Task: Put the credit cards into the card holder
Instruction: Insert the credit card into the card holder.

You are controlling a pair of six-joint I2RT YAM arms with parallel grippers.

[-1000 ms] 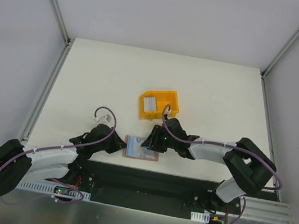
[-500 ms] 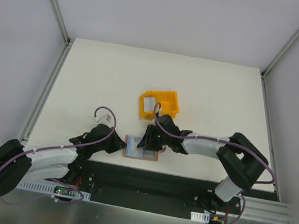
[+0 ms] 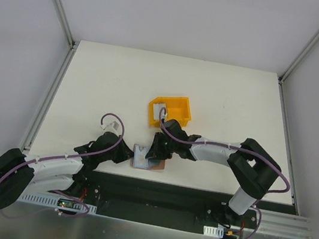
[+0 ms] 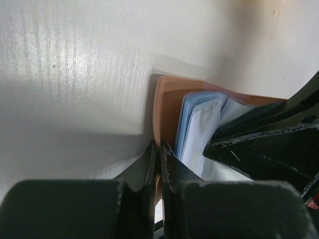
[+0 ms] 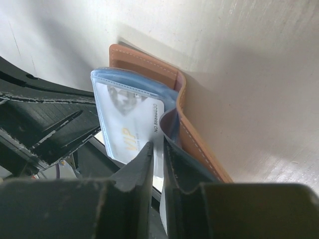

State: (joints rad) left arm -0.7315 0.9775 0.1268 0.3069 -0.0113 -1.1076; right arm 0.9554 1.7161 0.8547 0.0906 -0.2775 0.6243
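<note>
Leather, thin and floppy, is what the left gripper (image 4: 159, 147) has hold of. Its fingers are pressed together on the edge of the card holder's (image 4: 168, 104) brown cover. The holder lies open on the table (image 3: 104, 86), just on the near side of the yellow bin (image 3: 181, 108), toward the arm bases. The left gripper comes in from the side of it farther from the bin's right wall.

The right gripper (image 5: 158, 147) reaches down from the bin's side. Its fingers look nipped onto a soft bluish sleeve beside a pale credit card (image 5: 127, 119) printed "VIP". Most of the card already sits among the clear bluish sleeves (image 4: 199, 124) that fan up out of the holder.

I'd judge the card light, stiff and slick. It should slide readily, yet it would skate out of a loose pinch, so the short end is the right place to hold it while pushing it lengthwise. The sleeves are the awkward part. They are soft film that will buckle or fold under if the card meets them at an angle. The holder itself weighs next to nothing and would scoot along the table, which makes the pinned cover edge the sensible anchor. Hard squeezing gains nothing here and might crease the plastic.
</note>
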